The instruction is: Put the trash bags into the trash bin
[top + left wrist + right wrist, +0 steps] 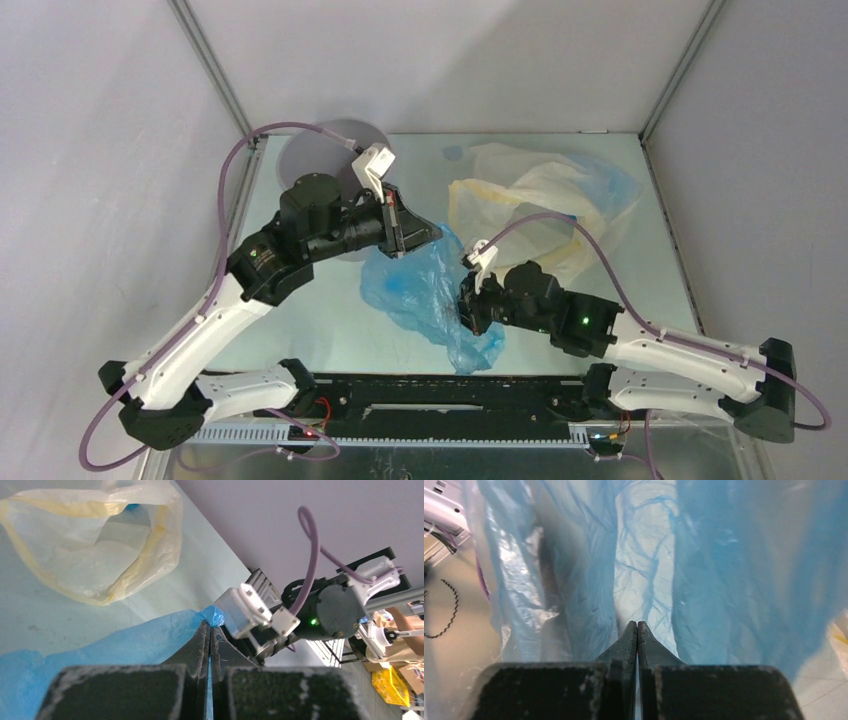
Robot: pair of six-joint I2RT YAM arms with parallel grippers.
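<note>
The bright blue trash bag [420,290] hangs stretched between both grippers above the table's middle. My left gripper [428,236] is shut on its upper edge; in the left wrist view blue film [125,640] runs between the closed jaws [210,626]. My right gripper [468,305] is shut on the bag's right side; in the right wrist view the blue film [724,570] fills the frame beyond the closed jaws [637,625]. The grey round trash bin [312,150] stands at the back left, partly hidden by the left arm. Cream-yellow [520,195] and pale blue [605,180] bags lie at the back right.
The cream-yellow bag [100,555] lies open on the table in the left wrist view, with the right arm's wrist [250,612] close to my left fingertips. Grey enclosure walls and metal posts [215,70] bound the table. A purple cable [235,160] loops by the bin.
</note>
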